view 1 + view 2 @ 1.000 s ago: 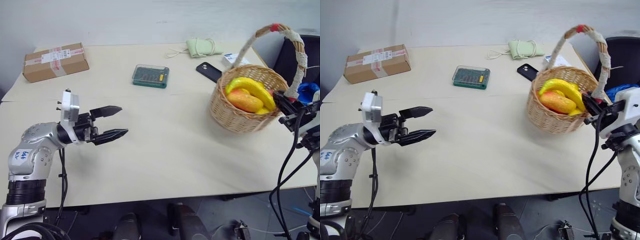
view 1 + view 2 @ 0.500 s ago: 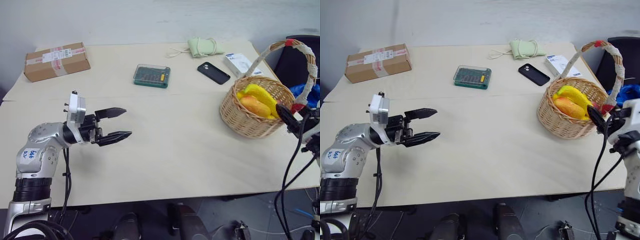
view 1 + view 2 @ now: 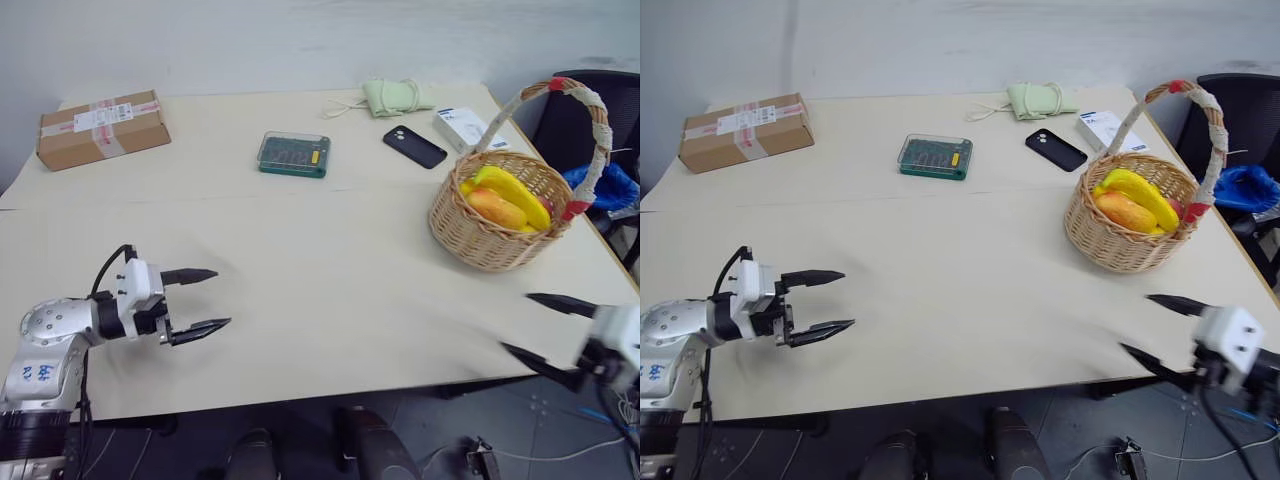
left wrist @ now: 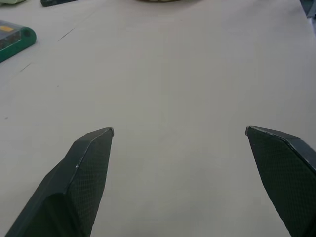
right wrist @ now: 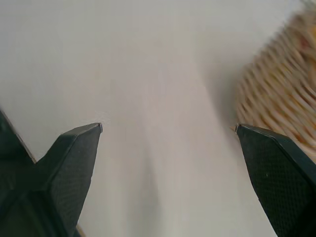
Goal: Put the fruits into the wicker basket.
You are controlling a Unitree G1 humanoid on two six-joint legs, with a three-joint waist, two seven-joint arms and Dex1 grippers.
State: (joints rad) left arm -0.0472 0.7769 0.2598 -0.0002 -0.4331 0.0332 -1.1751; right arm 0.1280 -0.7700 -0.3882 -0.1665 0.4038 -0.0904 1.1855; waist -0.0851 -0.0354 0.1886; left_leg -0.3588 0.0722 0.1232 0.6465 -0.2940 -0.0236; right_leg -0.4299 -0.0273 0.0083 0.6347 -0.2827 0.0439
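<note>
Both grippers stand spread and empty: the left gripper (image 3: 198, 300) at the lower left, the right gripper (image 3: 545, 333) at the lower right, low by the near edge of the surface (image 3: 330, 280). The fruits, a banana (image 3: 512, 190) and a mango (image 3: 494, 207), lie inside the wicker basket (image 3: 495, 240) at the right, close to the surface's right edge. I judge the task done. Bare surface lies wide between the arms; the cardboard box (image 3: 100, 124), green case (image 3: 292, 154) and phone (image 3: 414, 146) sit far back.

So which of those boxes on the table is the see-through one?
The small green case mid-table has a clear lid; the cardboard box and white box are solid.
</note>
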